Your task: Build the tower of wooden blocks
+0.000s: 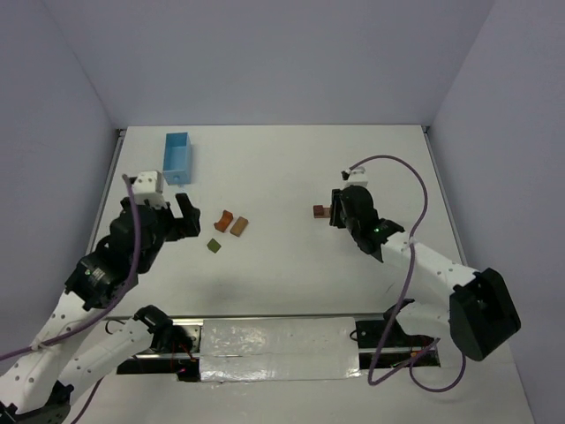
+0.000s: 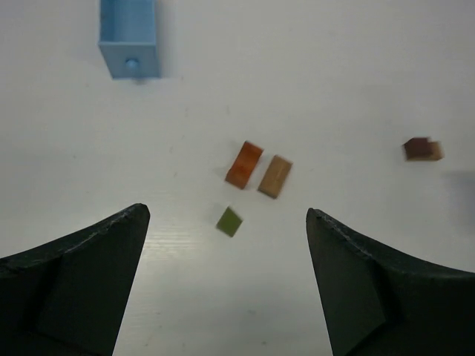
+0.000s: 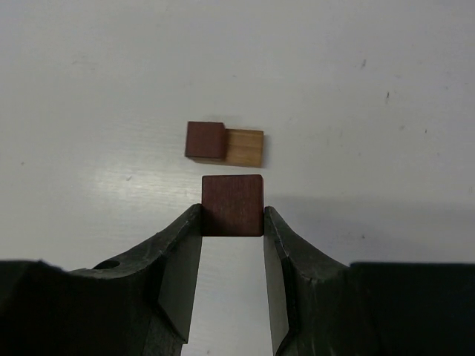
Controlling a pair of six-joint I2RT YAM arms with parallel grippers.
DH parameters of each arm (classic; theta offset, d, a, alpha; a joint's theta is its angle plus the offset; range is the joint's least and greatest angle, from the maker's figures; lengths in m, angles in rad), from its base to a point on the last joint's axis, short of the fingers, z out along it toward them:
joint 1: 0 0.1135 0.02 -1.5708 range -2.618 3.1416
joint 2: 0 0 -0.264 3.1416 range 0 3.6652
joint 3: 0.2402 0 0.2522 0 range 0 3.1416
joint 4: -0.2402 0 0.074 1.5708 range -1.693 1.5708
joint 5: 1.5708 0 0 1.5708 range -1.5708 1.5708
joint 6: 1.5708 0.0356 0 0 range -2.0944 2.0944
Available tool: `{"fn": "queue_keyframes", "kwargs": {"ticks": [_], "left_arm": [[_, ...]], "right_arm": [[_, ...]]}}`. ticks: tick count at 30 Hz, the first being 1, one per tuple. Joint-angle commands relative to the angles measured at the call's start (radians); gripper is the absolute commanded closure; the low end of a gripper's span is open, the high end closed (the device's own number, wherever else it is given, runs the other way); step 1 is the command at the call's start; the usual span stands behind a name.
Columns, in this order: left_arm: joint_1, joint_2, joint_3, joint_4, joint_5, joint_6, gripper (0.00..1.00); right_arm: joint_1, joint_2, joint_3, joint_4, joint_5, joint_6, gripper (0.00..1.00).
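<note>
My right gripper (image 3: 232, 222) is shut on a dark brown cube (image 3: 232, 205), held just above the table. Right in front of it lies another dark brown cube (image 3: 205, 140) on the left end of a tan block (image 3: 245, 147); in the top view this pair (image 1: 320, 211) sits at the right gripper (image 1: 335, 212). My left gripper (image 2: 226, 216) is open and holds nothing. Beyond its fingers, on the table, lie an olive-green piece (image 2: 229, 221), an orange-red arch (image 2: 244, 164) and a tan-brown rectangle (image 2: 274, 176). From above, the left gripper (image 1: 196, 219) is just left of these loose blocks (image 1: 225, 219).
A light blue open box (image 1: 177, 157) lies at the back left of the white table (image 1: 282, 168). Purple cables trail from both arms. A shiny metal strip (image 1: 278, 340) runs along the near edge between the arm bases.
</note>
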Motion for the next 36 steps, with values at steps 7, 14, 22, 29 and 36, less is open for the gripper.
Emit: {"fn": "queue_keyframes", "kwargs": {"ticks": [7, 14, 22, 29, 36], "left_arm": [[0.017, -0.163, -0.173, 0.022, -0.17, 0.032, 0.01], [0.017, -0.244, -0.197, -0.007, -0.094, 0.009, 0.0], [0.016, -0.376, -0.208, 0.017, -0.057, 0.023, 0.01], [0.016, -0.501, -0.243, 0.043, -0.157, 0.046, 0.0], [0.017, -0.392, -0.228, 0.037, -0.131, 0.059, 0.01]], "right_arm": [[-0.126, 0.216, 0.111, 0.09, -0.107, 0.029, 0.77], [-0.127, 0.258, 0.116, 0.117, -0.107, 0.052, 0.78], [-0.127, 0.227, 0.097, 0.094, -0.088, 0.067, 0.77], [-0.127, 0.235, 0.097, 0.096, -0.108, 0.073, 0.77], [-0.129, 0.307, 0.135, 0.065, -0.102, 0.095, 0.76]]}}
